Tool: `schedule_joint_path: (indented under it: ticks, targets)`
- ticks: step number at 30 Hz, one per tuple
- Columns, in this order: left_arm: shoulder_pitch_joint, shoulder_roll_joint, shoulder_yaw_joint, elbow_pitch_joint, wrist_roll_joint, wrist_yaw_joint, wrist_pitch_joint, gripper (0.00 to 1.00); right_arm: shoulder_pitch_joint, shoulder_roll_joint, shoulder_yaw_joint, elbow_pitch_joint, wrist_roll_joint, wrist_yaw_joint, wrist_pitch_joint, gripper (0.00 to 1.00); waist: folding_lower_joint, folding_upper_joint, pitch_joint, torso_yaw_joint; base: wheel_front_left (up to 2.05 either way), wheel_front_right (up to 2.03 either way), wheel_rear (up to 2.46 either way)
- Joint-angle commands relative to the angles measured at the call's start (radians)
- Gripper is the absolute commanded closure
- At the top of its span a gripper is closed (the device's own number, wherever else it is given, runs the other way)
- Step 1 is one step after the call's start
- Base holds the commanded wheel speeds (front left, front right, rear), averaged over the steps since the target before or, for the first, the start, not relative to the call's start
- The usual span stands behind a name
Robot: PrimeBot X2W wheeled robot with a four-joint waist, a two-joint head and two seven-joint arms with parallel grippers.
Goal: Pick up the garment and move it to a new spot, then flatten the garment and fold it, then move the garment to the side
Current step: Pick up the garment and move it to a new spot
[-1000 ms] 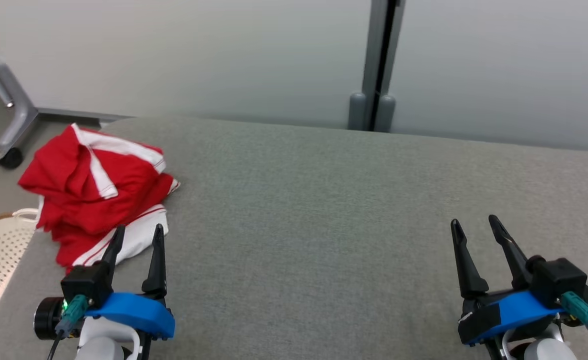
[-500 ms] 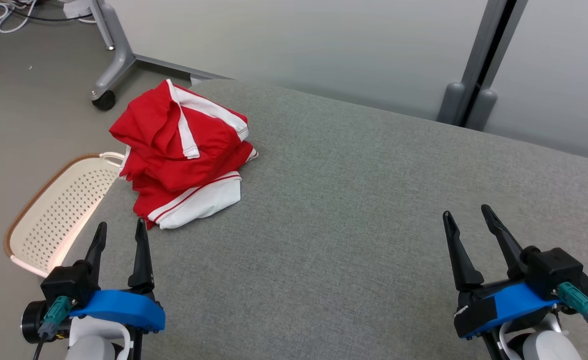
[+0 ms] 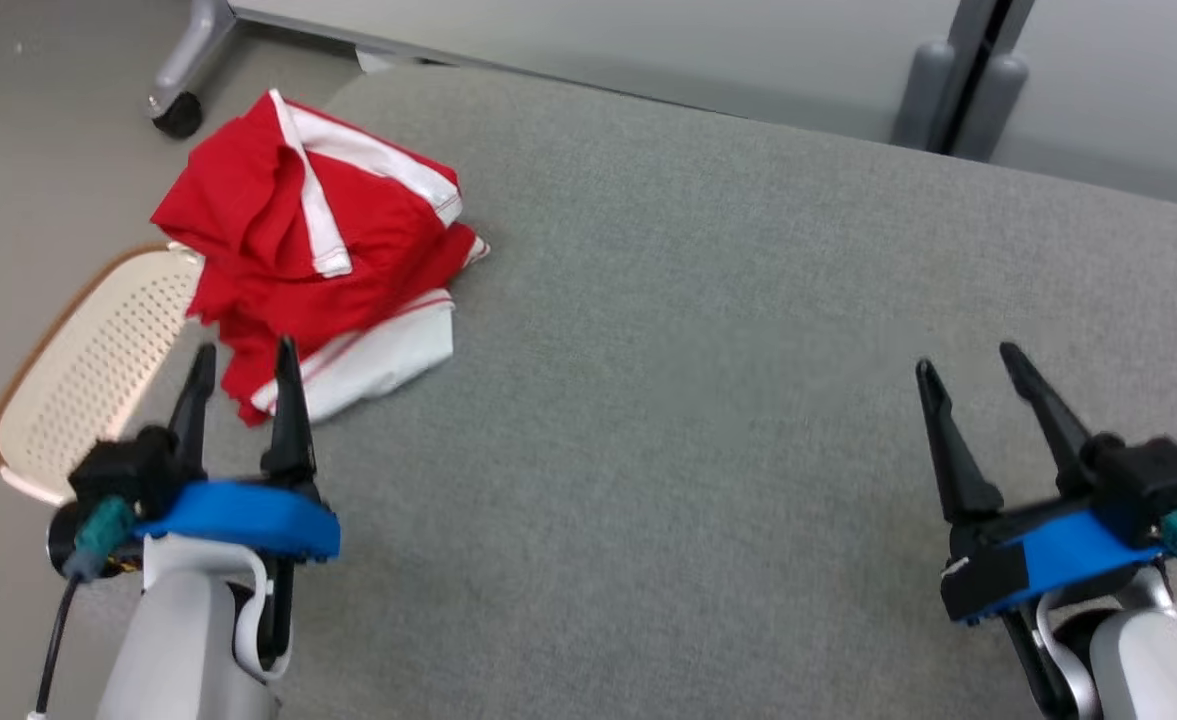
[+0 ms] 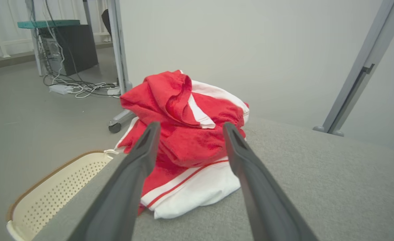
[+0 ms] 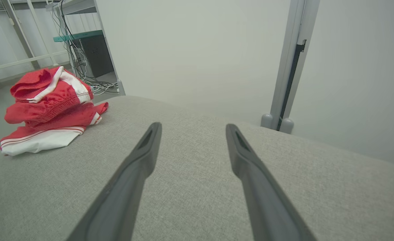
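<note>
Left end effector nearer garment

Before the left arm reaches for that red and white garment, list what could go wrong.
1. The garment is heaped at the corner of the grey padded surface, above the perforated basket; a push could tip it off.
2. It lies in layers, so the open left end effector might pinch one fold only and drag the rest.

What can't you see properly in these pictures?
- Garment: crumpled in all views; its own folds hide what clothing it is.
- Basket: head view, partly behind the grey surface and left pincer.
- Wheeled stand: head view, cut off by top edge.
</note>
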Motion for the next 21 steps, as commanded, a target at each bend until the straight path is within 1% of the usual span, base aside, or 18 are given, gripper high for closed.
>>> schedule_joint_path:
  ticks: [1,3,5,12,17,18,19,21]
  targets:
    - [-0.075,0.000,0.002,0.037,-0.010,-0.006,-0.002,0.00,-0.030,-0.017,-0.003,-0.026,-0.010,0.000,0.015,0.00,-0.0001,-0.0001,0.056,0.006,0.00,0.00,0.00]
    - [-0.105,0.004,0.004,0.062,-0.017,-0.010,-0.003,0.00,-0.039,-0.023,-0.002,-0.037,-0.011,0.000,0.023,0.00,-0.0001,-0.0001,0.078,0.000,0.00,0.00,0.00]
    - [-0.173,0.011,0.006,0.119,-0.039,-0.016,-0.002,0.00,-0.056,-0.035,-0.001,-0.058,-0.015,0.000,0.036,0.00,-0.0001,-0.0001,0.118,-0.009,0.00,0.00,0.00]
    - [-0.384,0.069,-0.020,0.408,-0.118,-0.024,0.019,0.00,-0.111,-0.071,0.017,-0.102,-0.008,0.000,0.063,0.00,-0.0001,-0.0001,0.226,-0.047,0.00,0.00,0.00]
    - [-0.474,0.095,-0.067,0.550,-0.182,-0.022,0.043,0.00,-0.135,-0.085,0.014,-0.107,-0.006,0.000,0.064,0.00,-0.0001,-0.0001,0.264,-0.064,0.00,0.00,0.00]
    - [-0.485,0.100,-0.076,0.566,-0.190,-0.022,0.039,0.60,-0.137,-0.085,0.013,-0.108,-0.007,0.000,0.063,0.00,-0.0001,-0.0001,0.267,-0.066,0.00,0.00,0.00]
    - [-0.495,0.108,-0.083,0.579,-0.197,-0.022,0.032,1.00,-0.139,-0.085,0.010,-0.109,-0.008,0.000,0.061,0.00,-0.0001,-0.0001,0.269,-0.067,0.00,0.00,0.00]
    - [-0.504,0.114,-0.093,0.593,-0.214,-0.022,0.018,1.00,-0.141,-0.085,0.004,-0.105,-0.010,0.000,0.055,0.00,-0.0001,-0.0001,0.266,-0.069,0.00,0.00,0.00]
